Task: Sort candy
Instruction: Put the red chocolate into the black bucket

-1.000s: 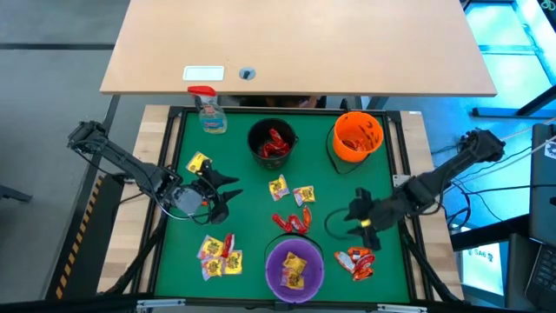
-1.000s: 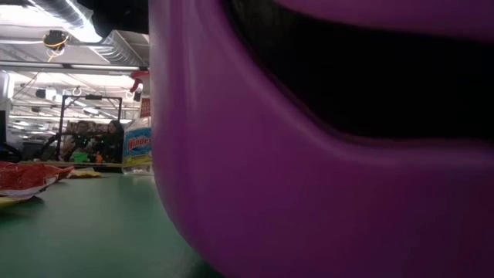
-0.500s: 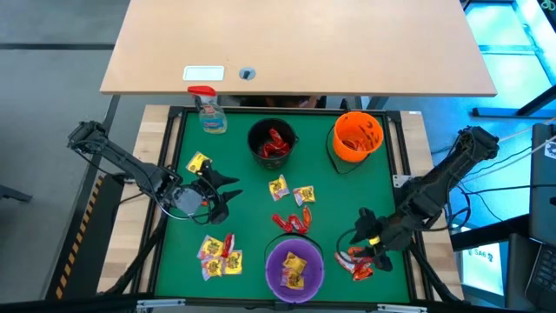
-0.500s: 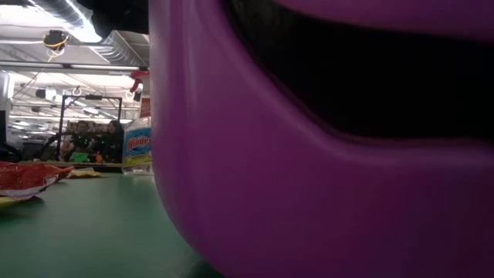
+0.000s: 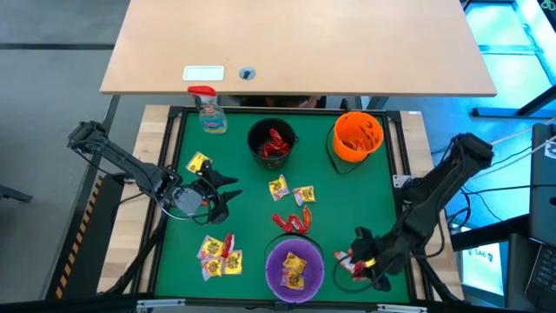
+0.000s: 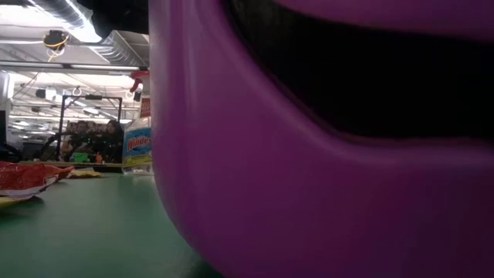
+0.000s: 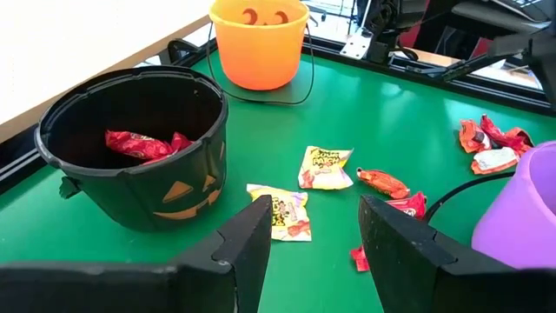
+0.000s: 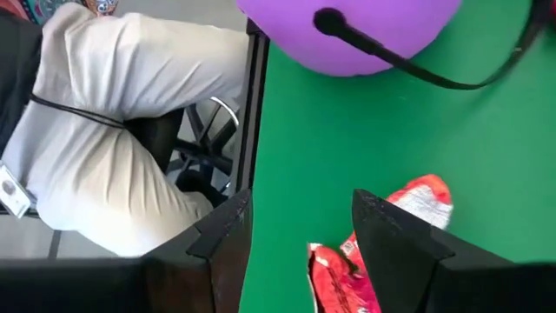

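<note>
Candy lies on the green mat [image 5: 252, 209]: yellow packets [image 5: 278, 186] [image 7: 323, 168] mid-table, one at the far left [image 5: 198, 163], a red packet [image 5: 291, 223], a mixed pile [image 5: 219, 255] near left, and red-orange packets [image 5: 346, 260] [image 8: 408, 202] near right. Beside that last pile is my right gripper [image 5: 363, 261] [image 8: 300, 252], slanting down, open, holding nothing. At mid-left my left gripper [image 5: 221, 193] [image 7: 317, 239] stands open and holds nothing. The black bowl [image 5: 272, 143] holds red candy, the orange bowl [image 5: 358, 137] orange candy, the purple bowl [image 5: 294, 268] yellow candy.
A spray bottle [image 5: 208, 113] with a red trigger stands at the far left corner. The purple bowl [image 6: 324, 154] fills the low view. A person in light trousers [image 8: 122, 130] sits just beyond the table's near edge. A raised black rim [image 5: 404, 187] borders the mat.
My right gripper has travelled from mid-right toward the table's near edge, sinking a little and tipping further down, and now sits at the red-orange packets near right. It has stayed open. The candy has not moved.
</note>
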Robot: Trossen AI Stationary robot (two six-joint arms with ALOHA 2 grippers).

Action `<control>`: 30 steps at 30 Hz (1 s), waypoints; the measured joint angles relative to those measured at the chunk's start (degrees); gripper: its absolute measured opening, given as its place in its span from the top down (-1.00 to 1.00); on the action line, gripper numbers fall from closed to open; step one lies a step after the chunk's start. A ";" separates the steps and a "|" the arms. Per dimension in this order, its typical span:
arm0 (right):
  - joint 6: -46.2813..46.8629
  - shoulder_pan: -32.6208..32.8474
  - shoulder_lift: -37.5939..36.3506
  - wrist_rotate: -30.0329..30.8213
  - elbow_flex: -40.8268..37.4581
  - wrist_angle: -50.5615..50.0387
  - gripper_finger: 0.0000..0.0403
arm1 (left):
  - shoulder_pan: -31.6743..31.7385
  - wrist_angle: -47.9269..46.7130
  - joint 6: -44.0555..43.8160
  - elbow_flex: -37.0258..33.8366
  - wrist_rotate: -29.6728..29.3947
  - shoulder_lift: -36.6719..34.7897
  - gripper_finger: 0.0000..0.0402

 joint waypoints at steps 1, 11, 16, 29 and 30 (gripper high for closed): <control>0.00 0.01 0.57 -0.08 0.00 0.72 0.03 | 0.00 0.00 0.00 0.00 0.00 0.00 0.19; -0.02 -0.01 5.27 -2.81 0.00 3.82 0.03 | 0.00 0.00 -0.02 0.00 0.24 0.00 0.19; 0.73 -0.01 6.50 -4.08 0.00 4.02 0.03 | 0.02 0.00 -0.02 0.00 0.24 0.00 0.19; 0.65 0.01 6.61 -4.77 0.00 4.02 0.03 | 0.00 -0.02 0.00 0.00 0.24 0.00 0.19; 0.66 0.41 6.61 -4.75 0.00 4.03 0.03 | 0.00 -0.02 0.00 0.00 0.23 0.00 0.19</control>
